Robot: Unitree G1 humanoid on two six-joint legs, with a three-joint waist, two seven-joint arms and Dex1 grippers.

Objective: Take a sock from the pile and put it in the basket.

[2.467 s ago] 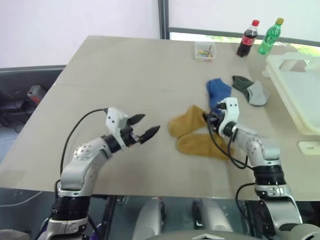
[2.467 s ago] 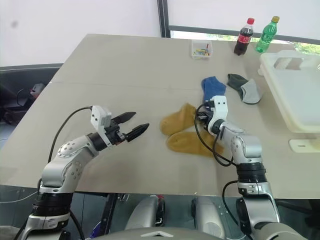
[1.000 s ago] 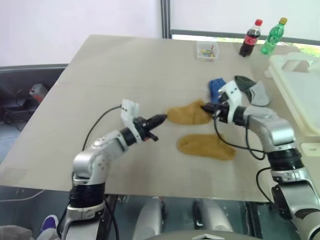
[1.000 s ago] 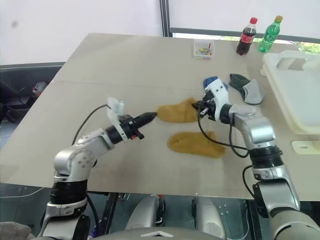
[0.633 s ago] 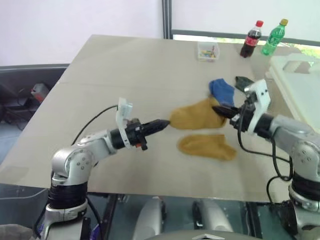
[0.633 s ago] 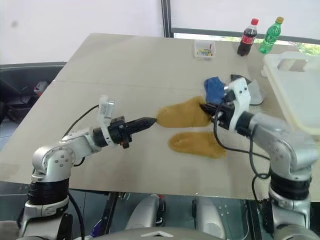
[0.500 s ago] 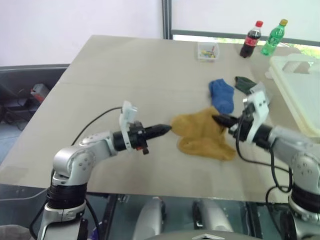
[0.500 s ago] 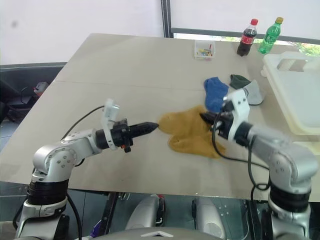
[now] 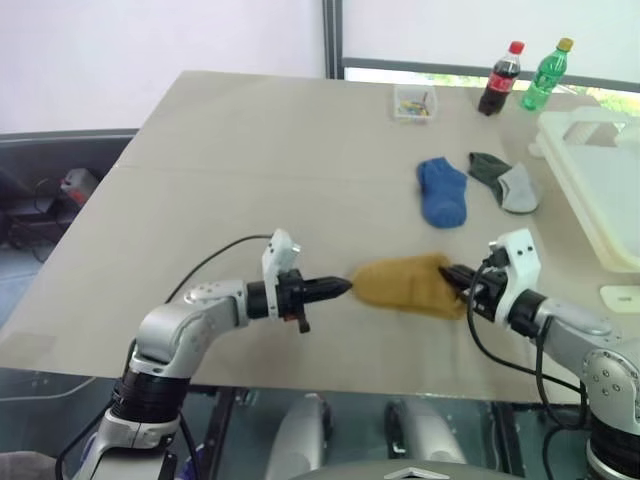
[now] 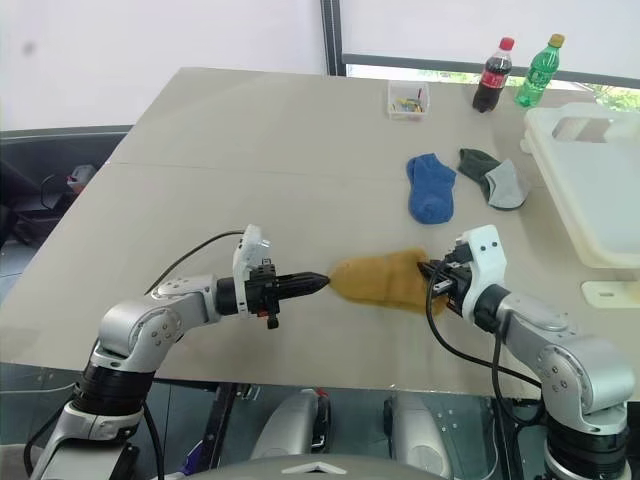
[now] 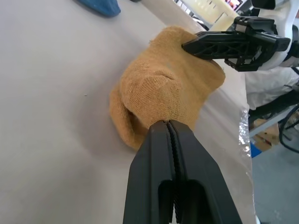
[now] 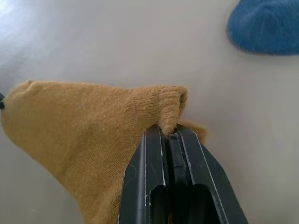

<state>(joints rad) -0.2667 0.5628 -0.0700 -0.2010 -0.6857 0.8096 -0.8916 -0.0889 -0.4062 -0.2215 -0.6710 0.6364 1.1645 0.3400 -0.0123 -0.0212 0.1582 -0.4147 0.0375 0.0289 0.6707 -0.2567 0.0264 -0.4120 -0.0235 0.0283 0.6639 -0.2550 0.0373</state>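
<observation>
- Holding one end of a mustard sock (image 9: 405, 285), the left gripper (image 9: 343, 288) is clenched on the sock's left tip, jaws pressed together with the fabric pinched at their tips.
- Right gripper (image 9: 450, 274) is clenched on the sock's right edge; in the right wrist view a fold of the knit (image 12: 169, 108) sits pinched between the two black jaws.
- Sock spans the gap between both grippers, near the table's near edge, right of centre.
- Whether a second mustard sock lies beneath it cannot be told from the head views; in the right wrist view a small mustard scrap (image 12: 194, 127) shows just behind the pinched fold.
- Blue sock (image 9: 442, 192) lies flat on the table (image 9: 240, 160), farther away than the held sock and apart from it.
- Green-and-grey sock (image 9: 505, 181) lies just right of the blue sock, close to it but separate.
- Basket (image 9: 600, 175) stands at the right edge of the table, right of the green-and-grey sock, well apart from the held sock.
- Small clear box (image 9: 413, 101) sits at the far side of the table.
- Cola bottle (image 9: 502, 78) and green bottle (image 9: 547, 73) stand upright to the right of the box, side by side.
- Small cream piece (image 9: 620, 296) lies on the table near the right edge, nearer than the basket.
</observation>
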